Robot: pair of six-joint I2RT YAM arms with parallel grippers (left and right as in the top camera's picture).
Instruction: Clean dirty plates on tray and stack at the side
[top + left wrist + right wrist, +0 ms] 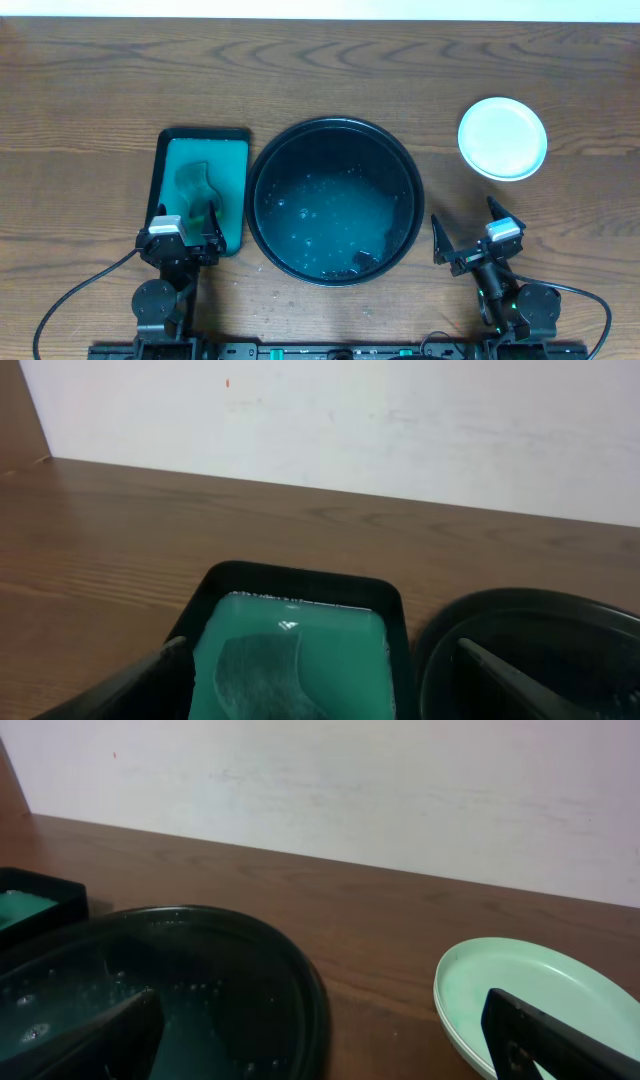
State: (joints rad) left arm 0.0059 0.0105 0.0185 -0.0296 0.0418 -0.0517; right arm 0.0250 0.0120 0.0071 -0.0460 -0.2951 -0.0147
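- Plates: pale mint, seemingly lying stacked on the wooden table at far right, outside the round black tray, which is holding only droplets.
- Right gripper: the nearer arm, hovering short of the stack, which is lying ahead and slightly right. Jaws standing wide apart, gripping nothing, with nothing standing between.
- Left gripper: hanging over the green rectangular tray and its sponge, jaws spread, empty.

Open table between tray and plates, green tray close on tray's left
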